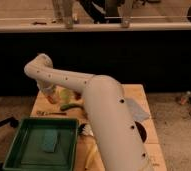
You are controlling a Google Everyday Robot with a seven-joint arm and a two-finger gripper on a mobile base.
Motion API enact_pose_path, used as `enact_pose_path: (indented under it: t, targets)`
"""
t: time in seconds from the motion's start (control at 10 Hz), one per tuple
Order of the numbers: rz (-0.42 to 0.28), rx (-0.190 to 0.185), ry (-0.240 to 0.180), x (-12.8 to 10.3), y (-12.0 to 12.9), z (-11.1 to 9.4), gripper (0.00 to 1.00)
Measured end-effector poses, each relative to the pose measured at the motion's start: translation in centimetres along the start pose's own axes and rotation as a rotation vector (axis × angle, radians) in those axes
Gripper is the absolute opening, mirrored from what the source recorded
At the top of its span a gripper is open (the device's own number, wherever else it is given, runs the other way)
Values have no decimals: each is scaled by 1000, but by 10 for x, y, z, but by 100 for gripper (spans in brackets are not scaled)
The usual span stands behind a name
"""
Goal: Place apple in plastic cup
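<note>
In the camera view, your white arm point(104, 120) fills the centre of the frame, rising from the lower right, bending at an elbow in the upper left and dropping down to the wooden bench point(139, 92). The tool point(51, 95) sits at the left end of the bench, just below that elbow, mostly hidden by the arm's own wrist. Its fingers are drawn together; you can see a reddish-orange shape at its tip, though you cannot tell for certain whether the tool is clamped on the apple.

Just right of the tool stands the plastic cup point(65, 94), pale green and translucent, upright, partly covered by the arm. A green elongated item point(69, 106) lies on the bench in front of the cup.

A green tray point(19, 145) occupies the lower left of the frame, with a teal sponge point(50, 141) lying inside it. At the right of the arm you see a pale blue cloth point(137, 110) and the edge of a dark bowl point(140, 131).
</note>
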Motion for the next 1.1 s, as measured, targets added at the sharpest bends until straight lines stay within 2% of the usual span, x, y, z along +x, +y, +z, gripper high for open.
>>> enact_pose_path:
  t: [0.6,1.1]
  targets:
    - [61,15,35,39,14,-25,0]
    - [103,27,18,62,26,-25,0]
